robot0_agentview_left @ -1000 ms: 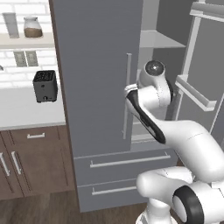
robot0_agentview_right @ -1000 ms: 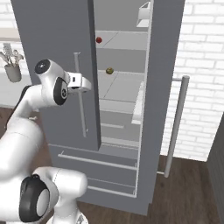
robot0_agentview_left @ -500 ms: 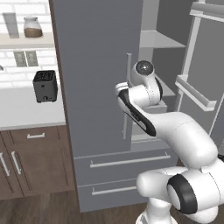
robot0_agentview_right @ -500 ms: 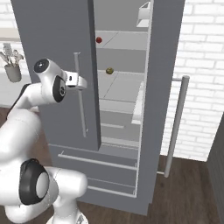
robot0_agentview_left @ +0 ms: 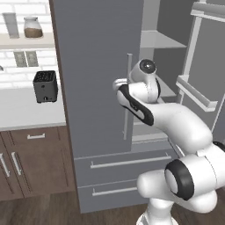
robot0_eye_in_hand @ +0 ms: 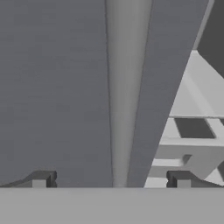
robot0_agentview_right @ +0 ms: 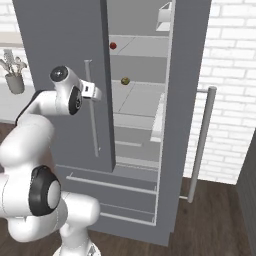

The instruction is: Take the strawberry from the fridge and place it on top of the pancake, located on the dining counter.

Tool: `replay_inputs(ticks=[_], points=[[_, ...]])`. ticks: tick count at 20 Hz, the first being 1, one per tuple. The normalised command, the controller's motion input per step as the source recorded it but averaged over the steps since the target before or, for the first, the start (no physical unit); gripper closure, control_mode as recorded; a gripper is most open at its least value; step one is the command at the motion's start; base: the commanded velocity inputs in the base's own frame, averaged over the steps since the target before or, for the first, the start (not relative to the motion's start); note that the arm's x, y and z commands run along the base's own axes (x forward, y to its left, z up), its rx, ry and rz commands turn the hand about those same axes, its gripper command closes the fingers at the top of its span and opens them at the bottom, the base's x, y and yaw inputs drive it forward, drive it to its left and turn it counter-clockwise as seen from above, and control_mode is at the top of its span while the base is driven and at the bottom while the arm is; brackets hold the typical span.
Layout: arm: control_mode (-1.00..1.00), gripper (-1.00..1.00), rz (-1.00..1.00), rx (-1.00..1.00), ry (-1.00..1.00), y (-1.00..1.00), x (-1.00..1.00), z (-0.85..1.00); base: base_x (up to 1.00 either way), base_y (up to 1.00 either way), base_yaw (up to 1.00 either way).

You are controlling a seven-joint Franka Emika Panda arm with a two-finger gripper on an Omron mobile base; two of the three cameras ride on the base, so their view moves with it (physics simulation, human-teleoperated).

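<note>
Up inside the fridge (robot0_agentview_right: pixel 60 45), strawberry (robot0_agentview_right: pixel 113 45) sits well beyond the claw (robot0_eye_in_hand: pixel 111 178).

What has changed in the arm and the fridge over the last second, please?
The arm has swung its hand left, toward the closed left door's bar handle. The gripper is open, one fingertip on each side of the handle, holding nothing. The fridge is as it was: right door open, left one shut. The strawberry and the olive ball have not moved on their shelves.
</note>
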Motion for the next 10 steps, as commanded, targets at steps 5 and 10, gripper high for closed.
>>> replay_inputs(ticks=[5, 10], points=[[-1.0, -1.0, 0.0, 0.07, -0.08, 0.0, 0.22, -0.09, 0.0, 0.0, 0.0], [-1.0, -1.0, 0.0, 0.03, -0.05, 0.0, 0.27, -0.12, 0.0, 0.0, 0.0]])
